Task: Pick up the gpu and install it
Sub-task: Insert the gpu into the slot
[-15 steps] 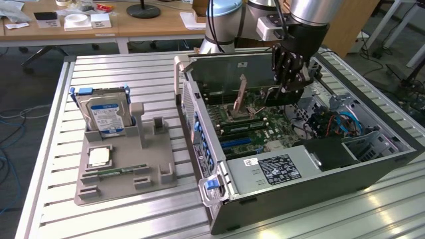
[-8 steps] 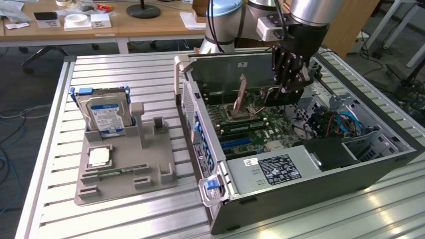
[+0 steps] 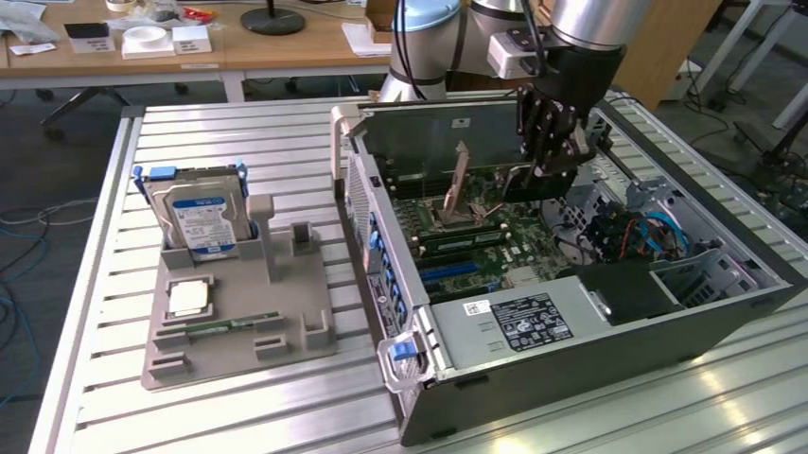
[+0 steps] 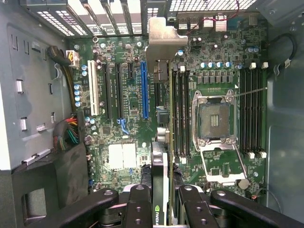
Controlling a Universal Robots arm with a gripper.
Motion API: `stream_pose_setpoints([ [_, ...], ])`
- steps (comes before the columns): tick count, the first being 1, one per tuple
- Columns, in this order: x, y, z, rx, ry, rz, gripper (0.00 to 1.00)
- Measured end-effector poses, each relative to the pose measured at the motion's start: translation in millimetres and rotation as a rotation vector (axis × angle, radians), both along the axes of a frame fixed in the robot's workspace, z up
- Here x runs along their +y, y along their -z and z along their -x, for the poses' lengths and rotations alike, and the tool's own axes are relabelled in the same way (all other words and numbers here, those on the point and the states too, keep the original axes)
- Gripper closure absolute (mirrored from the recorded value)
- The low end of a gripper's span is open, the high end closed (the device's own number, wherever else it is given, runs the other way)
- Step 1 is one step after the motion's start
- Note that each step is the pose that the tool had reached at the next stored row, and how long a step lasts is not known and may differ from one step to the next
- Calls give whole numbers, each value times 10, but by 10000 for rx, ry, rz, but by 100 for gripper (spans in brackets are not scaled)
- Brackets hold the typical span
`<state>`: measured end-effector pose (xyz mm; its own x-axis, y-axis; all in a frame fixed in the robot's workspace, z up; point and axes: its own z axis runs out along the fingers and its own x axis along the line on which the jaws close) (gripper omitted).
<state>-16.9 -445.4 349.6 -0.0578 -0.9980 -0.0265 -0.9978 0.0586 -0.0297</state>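
Surface: slatted table (image 3: 253,142), open case (image 3: 606,350).
Gripper (image 4: 161,191): partly closed, clamping gpu (image 4: 160,164).
Axis: card edge-down over the board, bracket (image 4: 161,38) at the end farthest from gripper.
Clearance: blue slot (image 4: 145,90) just beside; memory slots (image 4: 178,109) on the opposite side.

Matt black gripper (image 4: 159,202); gpu (image 4: 160,161) with dull silver-beige metal bracket and black plastic cooler; semi-gloss green motherboard (image 4: 118,95) bearing a glossy blue plastic slot (image 4: 144,90); matt dark-grey sheet-metal case (image 3: 606,350); matt grey plastic holder (image 3: 240,340); glossy-labelled hard drive (image 3: 200,219); ribbed, satin aluminium table (image 3: 253,416).
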Motion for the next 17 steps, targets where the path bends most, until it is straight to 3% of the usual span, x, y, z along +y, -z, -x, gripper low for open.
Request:
stream_pose_setpoints([
  [9, -5, 14, 1, 0, 1, -10, 73],
  [17, -74, 20, 18, -1, 1, -11, 73],
])
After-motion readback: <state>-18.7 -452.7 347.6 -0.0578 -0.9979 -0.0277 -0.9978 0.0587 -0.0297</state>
